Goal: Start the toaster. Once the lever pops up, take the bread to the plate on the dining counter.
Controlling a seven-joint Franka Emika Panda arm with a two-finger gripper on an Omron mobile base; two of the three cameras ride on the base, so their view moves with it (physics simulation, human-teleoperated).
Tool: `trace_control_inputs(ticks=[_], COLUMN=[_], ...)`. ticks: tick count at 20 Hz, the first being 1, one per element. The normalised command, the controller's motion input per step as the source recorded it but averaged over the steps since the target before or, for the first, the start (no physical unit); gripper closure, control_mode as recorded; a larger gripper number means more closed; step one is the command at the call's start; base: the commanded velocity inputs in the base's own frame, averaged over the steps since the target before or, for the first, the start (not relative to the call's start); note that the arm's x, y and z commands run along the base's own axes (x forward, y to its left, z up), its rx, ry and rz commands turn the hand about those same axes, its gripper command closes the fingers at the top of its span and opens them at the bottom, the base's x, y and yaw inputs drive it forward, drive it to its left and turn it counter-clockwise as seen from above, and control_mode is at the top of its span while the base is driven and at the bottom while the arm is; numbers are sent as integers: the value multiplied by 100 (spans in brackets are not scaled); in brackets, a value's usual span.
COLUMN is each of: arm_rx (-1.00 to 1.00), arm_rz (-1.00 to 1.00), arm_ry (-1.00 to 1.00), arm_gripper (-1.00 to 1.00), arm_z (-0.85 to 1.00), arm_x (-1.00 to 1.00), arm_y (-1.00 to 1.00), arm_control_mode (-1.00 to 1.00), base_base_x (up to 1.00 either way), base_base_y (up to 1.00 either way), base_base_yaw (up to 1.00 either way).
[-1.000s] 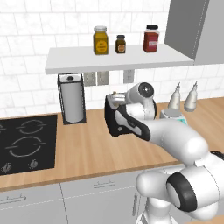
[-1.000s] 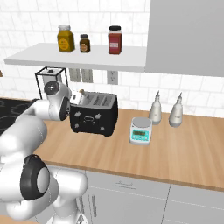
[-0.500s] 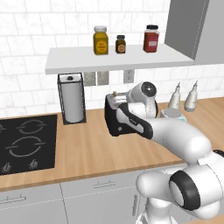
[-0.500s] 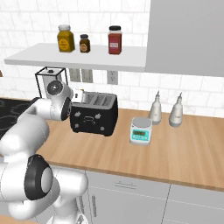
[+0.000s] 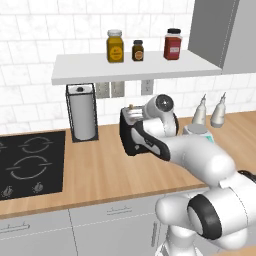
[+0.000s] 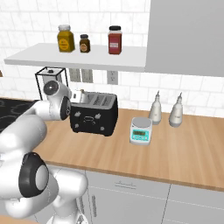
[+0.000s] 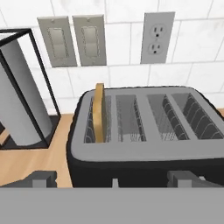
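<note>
Your end effector (image 7: 112, 180) hangs with its jaws spread wide and nothing between them, just in front of the toaster (image 7: 144, 140); its 2 dark fingertips (image 7: 41, 178) poke up at the bottom of the hand view. You can see the toaster is a black, boxy body with rounded corners and a flat grey top cut by 4 long slots lined with wire cages. A thin tan slice of bread (image 7: 99, 113) stands upright in the leftmost slot, its top edge rising a little above the rim. From the right base view you'll notice small white marks on the toaster's black side.

It sits on a light wood table (image 6: 183, 148) over grey drawer fronts. Left of it in the hand view stands a white paper towel roll (image 7: 19, 103) in a black wire frame. Behind, a white tiled wall (image 7: 197, 39) carries 2 switch plates and 1 outlet (image 7: 156, 37).
</note>
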Motion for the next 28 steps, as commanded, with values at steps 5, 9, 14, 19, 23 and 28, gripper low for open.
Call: trace_control_inputs(ticks=[5,9,14,19,23,28], arm_rx=[0,0,0,0,0,0], arm_rz=[-12,-1,0,0,0,0], arm_ry=[0,1,0,0,0,0], arm_gripper=[-100,-100,-100,-100,-100,-100], arm_z=[-1,0,0,-7,-10,-1], arm_x=[8,18,18,2,0,0], arm_y=[0,0,0,0,0,1], arm_control_mode=[-100,-100,-100,-100,-100,-100], base_base_x=[0,0,0,0,0,0], base_base_y=[0,0,0,0,0,0], base_base_yaw=[0,0,0,0,0,0])
